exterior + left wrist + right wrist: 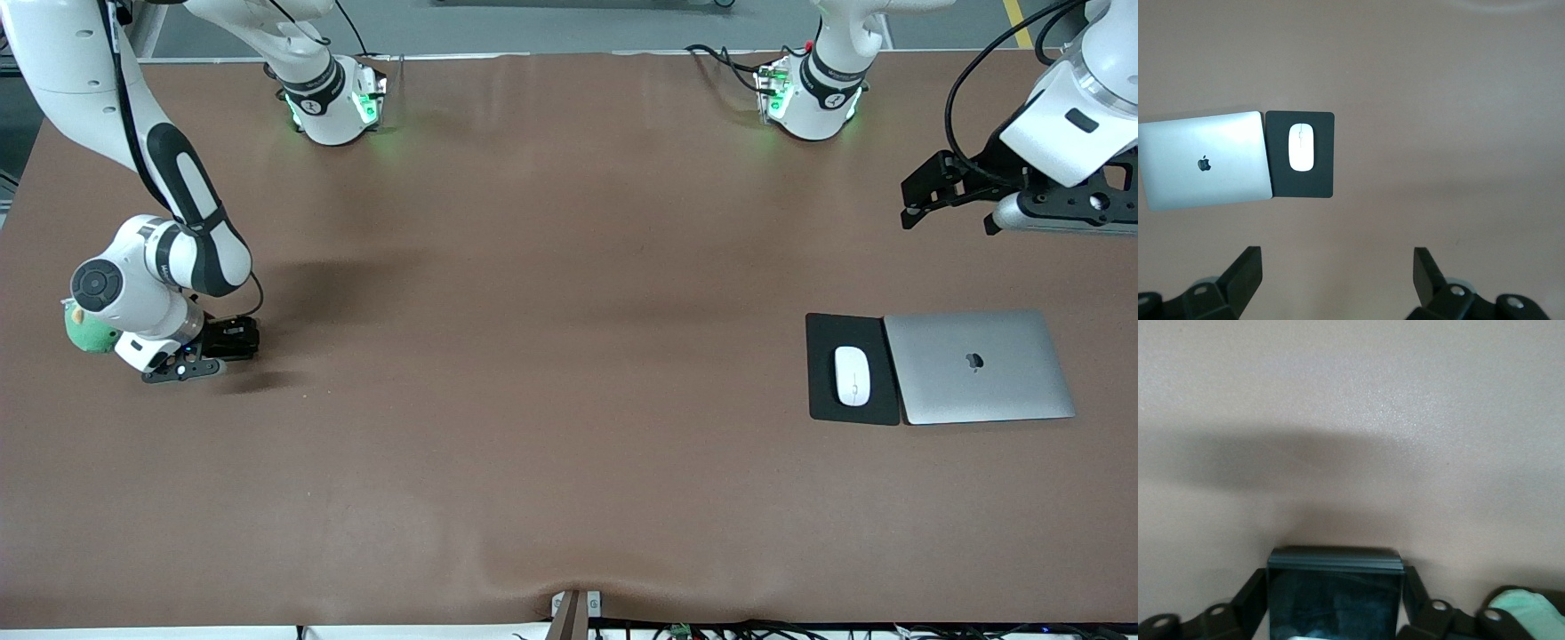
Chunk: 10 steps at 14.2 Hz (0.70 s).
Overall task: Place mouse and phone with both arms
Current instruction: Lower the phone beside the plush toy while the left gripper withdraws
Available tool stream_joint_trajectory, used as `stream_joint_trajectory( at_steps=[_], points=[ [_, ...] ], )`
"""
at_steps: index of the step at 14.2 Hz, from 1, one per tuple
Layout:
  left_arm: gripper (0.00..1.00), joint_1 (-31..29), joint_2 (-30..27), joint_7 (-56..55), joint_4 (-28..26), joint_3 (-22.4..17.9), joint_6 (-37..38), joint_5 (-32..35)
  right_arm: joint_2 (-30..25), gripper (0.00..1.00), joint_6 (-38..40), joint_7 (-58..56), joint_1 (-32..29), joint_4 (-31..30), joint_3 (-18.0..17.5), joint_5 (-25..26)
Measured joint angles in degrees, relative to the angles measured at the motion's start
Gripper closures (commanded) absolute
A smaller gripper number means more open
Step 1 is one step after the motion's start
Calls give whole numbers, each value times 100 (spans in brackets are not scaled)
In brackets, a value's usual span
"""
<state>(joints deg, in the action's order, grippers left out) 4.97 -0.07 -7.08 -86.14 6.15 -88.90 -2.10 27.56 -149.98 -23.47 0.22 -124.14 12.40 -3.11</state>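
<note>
The white mouse lies on a black pad toward the left arm's end of the table. My left gripper hangs open and empty high over the bare table beside the laptop and pad. The black phone is low at the table surface toward the right arm's end. My right gripper is opening around it, with a finger at each of its sides. Only the phone's glossy face and one edge show in the right wrist view.
A closed silver laptop lies against the pad, on its side toward the left arm's end. A green soft object sits by the right wrist. Brown cloth covers the table.
</note>
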Motion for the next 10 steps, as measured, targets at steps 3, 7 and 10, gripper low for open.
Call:
stream_joint_trajectory(
  at_steps=[3,7,10],
  points=[
    [0,5,0,0,2,-57,8,0,-194,0,651,135,0,265,0,-4],
    [0,8,0,0,3,-48,16,0,-734,0,2068,670,0,1064,-2,-5],
    [0,9,0,0,3,-48,18,0,-1136,0,2450,940,18,1315,-37,-4]
  ],
)
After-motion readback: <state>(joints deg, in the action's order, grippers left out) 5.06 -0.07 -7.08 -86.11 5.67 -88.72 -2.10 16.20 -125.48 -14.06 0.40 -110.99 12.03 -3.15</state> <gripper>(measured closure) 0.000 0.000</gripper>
